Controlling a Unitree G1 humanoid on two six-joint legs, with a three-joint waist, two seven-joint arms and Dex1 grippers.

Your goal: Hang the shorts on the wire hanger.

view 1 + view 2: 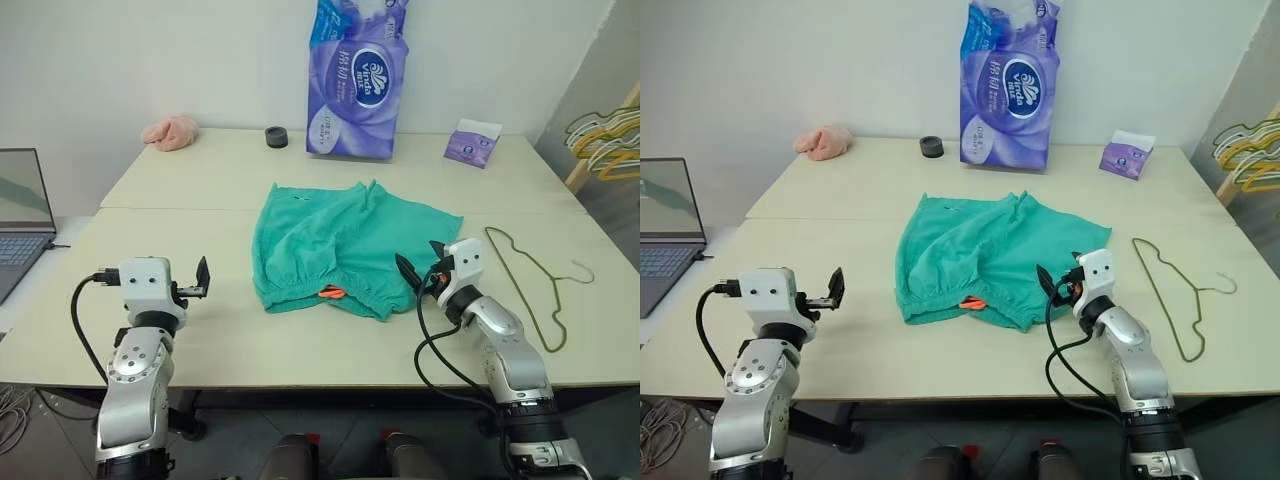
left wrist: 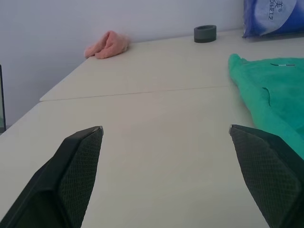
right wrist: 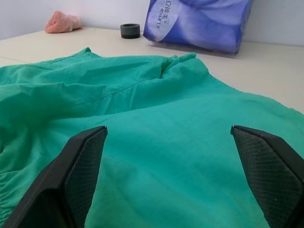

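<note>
The teal-green shorts (image 1: 340, 240) lie flat in the middle of the table, waistband toward me, with a small orange tag (image 1: 333, 293) at that edge. The thin olive wire hanger (image 1: 530, 282) lies flat on the table to the right of the shorts, its hook pointing right. My right gripper (image 1: 421, 260) is open at the shorts' near right corner, its fingers just above the cloth and holding nothing; the right wrist view shows the shorts (image 3: 156, 123) spread between the open fingers. My left gripper (image 1: 202, 279) is open over bare table, left of the shorts and apart from them.
At the back of the table are a pink cloth (image 1: 170, 132), a dark tape roll (image 1: 277, 137), a tall purple tissue pack (image 1: 355, 80) and a small purple packet (image 1: 473, 142). A laptop (image 1: 20, 215) sits far left. Bunched yellow and green hangers (image 1: 605, 140) hang far right.
</note>
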